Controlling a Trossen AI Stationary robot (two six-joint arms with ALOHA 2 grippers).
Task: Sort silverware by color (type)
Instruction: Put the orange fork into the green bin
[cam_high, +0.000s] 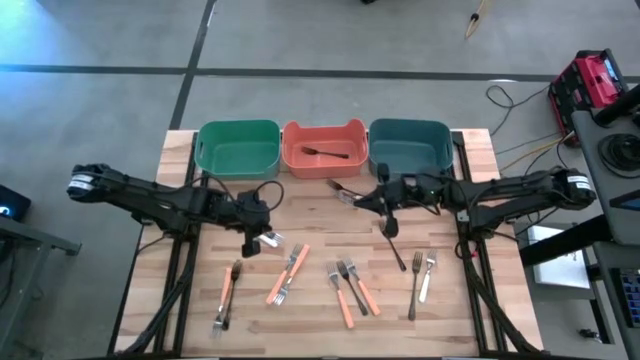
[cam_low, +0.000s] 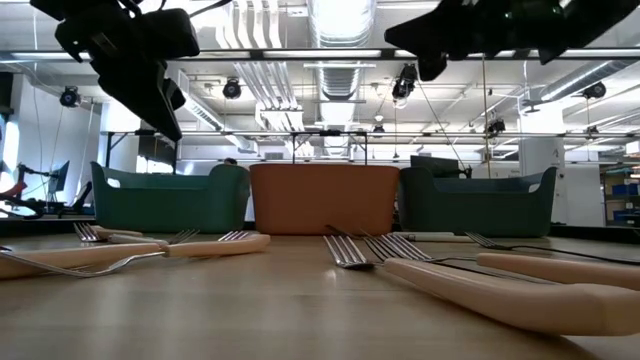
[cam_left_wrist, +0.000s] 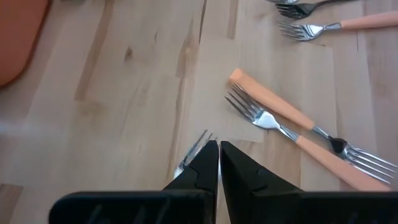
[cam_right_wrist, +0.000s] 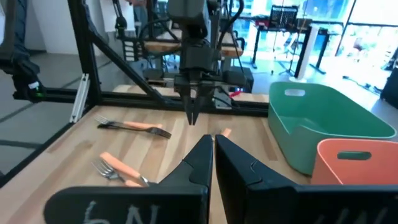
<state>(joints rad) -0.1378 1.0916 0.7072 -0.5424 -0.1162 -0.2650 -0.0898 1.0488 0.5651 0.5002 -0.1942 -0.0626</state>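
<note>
Several forks lie flat on the wooden table (cam_high: 320, 330). They include an orange-handled one (cam_high: 228, 290), an orange pair (cam_high: 288, 272), orange and dark ones (cam_high: 352, 290), a dark one (cam_high: 392, 245) and silver ones (cam_high: 420, 280). A dark fork (cam_high: 325, 152) lies in the orange bin (cam_high: 324, 130). My left gripper (cam_high: 262, 243) hangs shut above the table's left middle. A silver fork's tines (cam_left_wrist: 198, 148) show on the wood just past its tips. My right gripper (cam_high: 352, 198) is shut and level in front of the bins, above another fork (cam_high: 340, 188). Neither holds anything.
A green bin (cam_high: 238, 147), the orange bin and a teal bin (cam_high: 409, 147) stand in a row along the table's far edge. In the right wrist view my left gripper (cam_right_wrist: 191, 119) hangs straight ahead of my right gripper (cam_right_wrist: 212, 137). Bare wood lies between the bins and the forks.
</note>
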